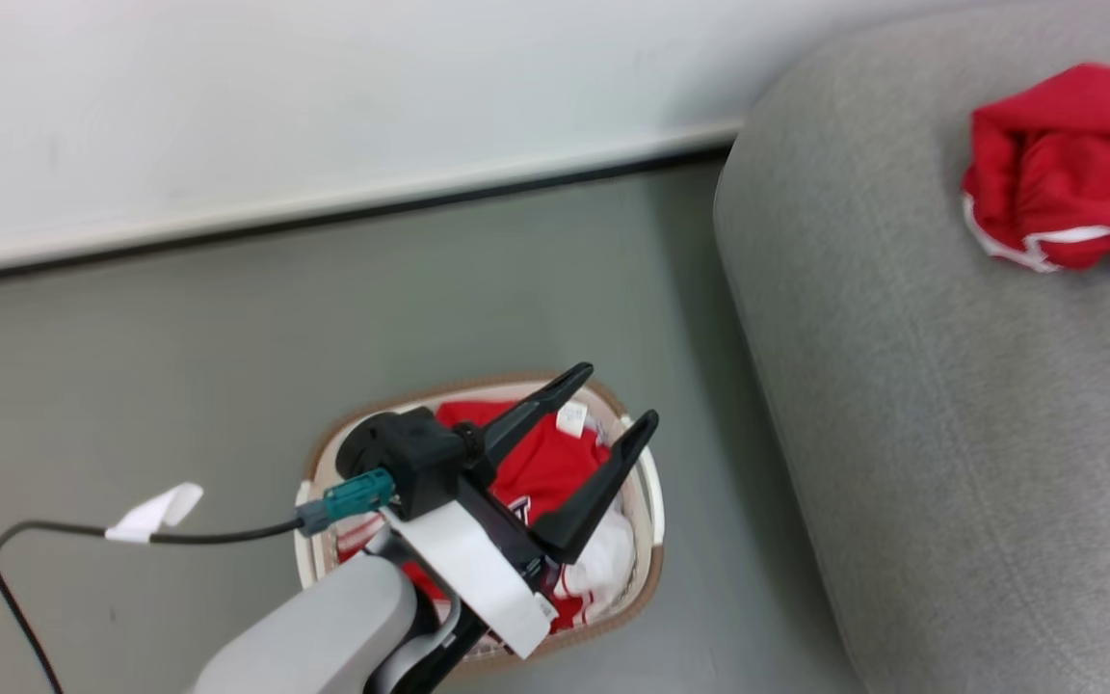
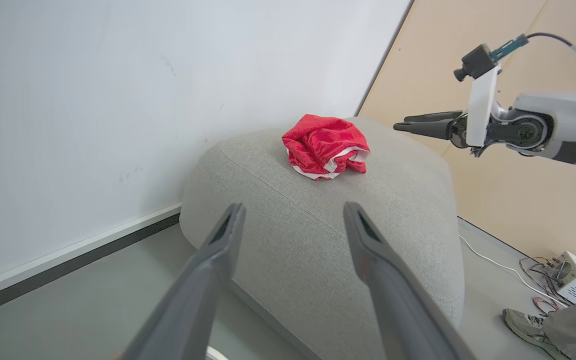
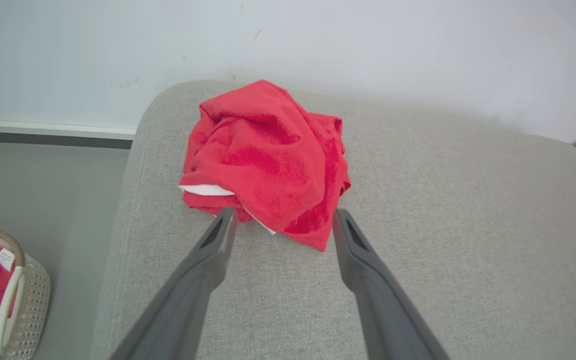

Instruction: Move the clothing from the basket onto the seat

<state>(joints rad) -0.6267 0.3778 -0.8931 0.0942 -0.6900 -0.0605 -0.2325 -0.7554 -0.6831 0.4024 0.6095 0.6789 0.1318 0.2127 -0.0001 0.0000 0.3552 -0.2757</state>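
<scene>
Dark-grey and long-fingered, the right gripper (image 3: 284,214) stands spread wide and empty over the large light-grey fabric sofa seat (image 3: 418,260). Its tips stop just short of a crumpled red garment with white trim (image 3: 268,160) lying on the seat. The left gripper (image 1: 616,395), equally wide and empty, hangs beside the seat above the oval white perforated plastic basket with a brown rim (image 1: 649,520). The basket holds more red-and-white clothing (image 1: 555,463).

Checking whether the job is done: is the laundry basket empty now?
No, the head view shows red clothing lying bunched inside the basket.
</scene>
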